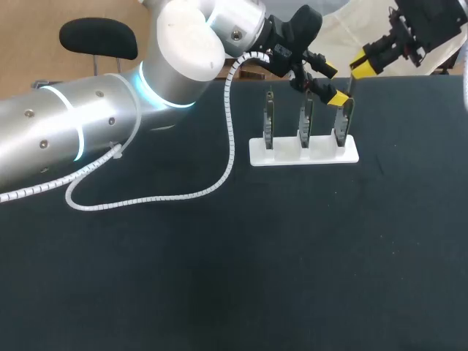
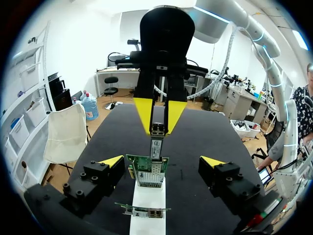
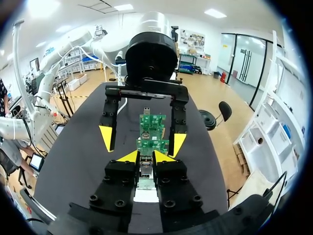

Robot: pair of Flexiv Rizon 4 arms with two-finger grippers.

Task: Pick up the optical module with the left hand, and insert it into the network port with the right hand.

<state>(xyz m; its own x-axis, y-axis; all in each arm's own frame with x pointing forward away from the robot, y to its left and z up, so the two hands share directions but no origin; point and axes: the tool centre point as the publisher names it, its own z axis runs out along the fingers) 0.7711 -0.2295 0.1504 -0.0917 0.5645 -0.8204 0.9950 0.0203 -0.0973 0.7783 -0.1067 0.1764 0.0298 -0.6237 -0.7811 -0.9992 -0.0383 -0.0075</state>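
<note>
The right gripper (image 3: 145, 157) grips the optical module (image 2: 156, 147) at the network card's (image 2: 147, 172) edge, while the left gripper (image 2: 161, 160) stands open.

Our table (image 1: 292, 278) is just a flat black top. Toward the far edge we've got a white stand (image 1: 303, 152) sitting on it, with three network cards (image 1: 305, 121) slotted upright in a row. A white coiled cable (image 1: 146, 199) loops across the left part.

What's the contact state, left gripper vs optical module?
Apart. Left wrist view: the left gripper is open and stands wide of the optical module on both sides, with table showing between. The right gripper holds it.
</note>
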